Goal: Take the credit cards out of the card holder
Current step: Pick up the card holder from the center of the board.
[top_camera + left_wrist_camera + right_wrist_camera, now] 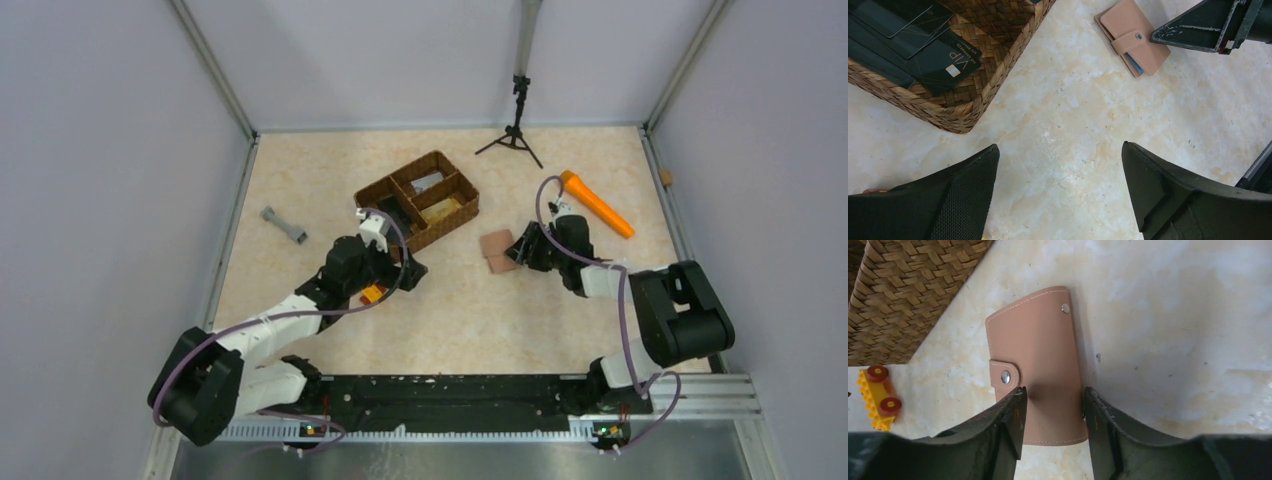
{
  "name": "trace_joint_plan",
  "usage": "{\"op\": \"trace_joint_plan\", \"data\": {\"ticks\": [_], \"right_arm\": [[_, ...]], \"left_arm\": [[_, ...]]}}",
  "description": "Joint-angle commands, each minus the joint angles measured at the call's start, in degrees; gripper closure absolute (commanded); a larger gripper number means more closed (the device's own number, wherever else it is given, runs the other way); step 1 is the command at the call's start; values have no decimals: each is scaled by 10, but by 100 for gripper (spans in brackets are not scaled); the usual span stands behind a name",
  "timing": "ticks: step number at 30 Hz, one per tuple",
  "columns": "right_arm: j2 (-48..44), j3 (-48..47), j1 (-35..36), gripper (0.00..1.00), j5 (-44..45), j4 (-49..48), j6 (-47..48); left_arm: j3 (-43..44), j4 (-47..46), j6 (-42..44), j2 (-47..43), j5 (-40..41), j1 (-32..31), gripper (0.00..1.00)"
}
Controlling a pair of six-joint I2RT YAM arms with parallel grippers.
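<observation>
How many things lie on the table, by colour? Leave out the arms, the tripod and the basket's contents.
Brown: 3, the basket, the wallet, the small lump by the right rail
Orange: 1, the long stick
Grey: 1, the small bar
Yellow: 1, the toy brick
Total: 6

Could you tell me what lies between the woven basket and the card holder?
Nothing: the left wrist view shows only bare table between the basket and the card holder.
</observation>
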State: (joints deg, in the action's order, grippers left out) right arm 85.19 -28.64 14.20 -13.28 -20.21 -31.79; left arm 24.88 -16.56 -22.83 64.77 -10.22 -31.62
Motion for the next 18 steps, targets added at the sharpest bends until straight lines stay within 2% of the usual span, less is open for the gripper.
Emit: {"op": "trace_joint_plan", "data": {"ticks": [1, 6, 10, 18], "right_arm": [[41, -14, -5, 60, -75, -26, -18], [47, -16, -5, 98, -90, -34, -13], [-5, 6, -5, 100, -84, -49, -7], [-163, 76, 4, 100, -47, -101, -5]], "left_arm": [[28, -26, 2, 24, 6, -8, 6], [68, -14, -49, 83, 11, -10, 10], [116, 12, -74, 115, 44, -22, 11], [196, -8, -78, 194, 2, -57, 11]]}}
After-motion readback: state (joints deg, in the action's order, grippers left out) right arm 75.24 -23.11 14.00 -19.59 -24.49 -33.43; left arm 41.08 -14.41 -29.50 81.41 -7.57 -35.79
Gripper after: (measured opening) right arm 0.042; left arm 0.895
